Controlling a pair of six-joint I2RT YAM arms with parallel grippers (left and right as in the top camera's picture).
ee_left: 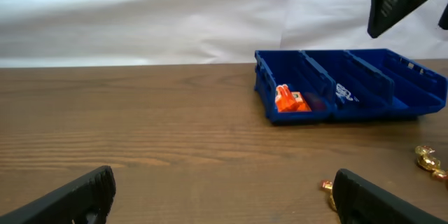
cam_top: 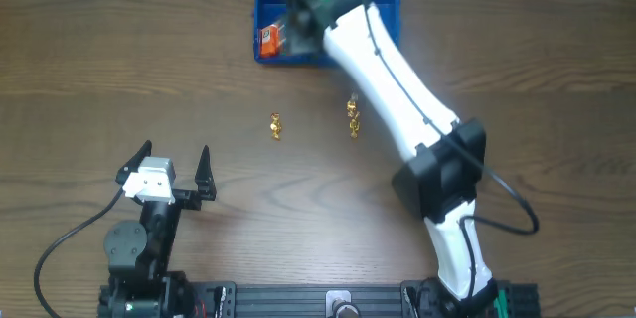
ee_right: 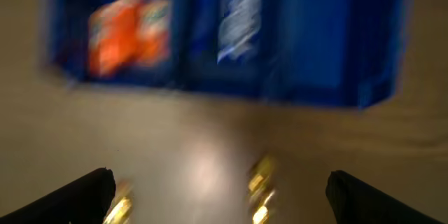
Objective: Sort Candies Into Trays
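The left hand (cam_top: 176, 149) rested spread near its base. Just beyond it, three gold candies (cam_top: 275, 126) lay on the worktop (cam_top: 99, 60), two of them end to end. Farther on, the right hand (ee_right: 218, 176), also spread, hung lifted before the blue tray (cam_top: 388, 15), all three candies just short of it. An orange candy (cam_top: 268, 37) sat in the tray's left compartment.

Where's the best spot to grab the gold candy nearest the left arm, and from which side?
Probably take the gold candy across its narrow middle, coming straight down from above. It lies flat on the table, longer than wide, with bare wood on both sides for the open left gripper.
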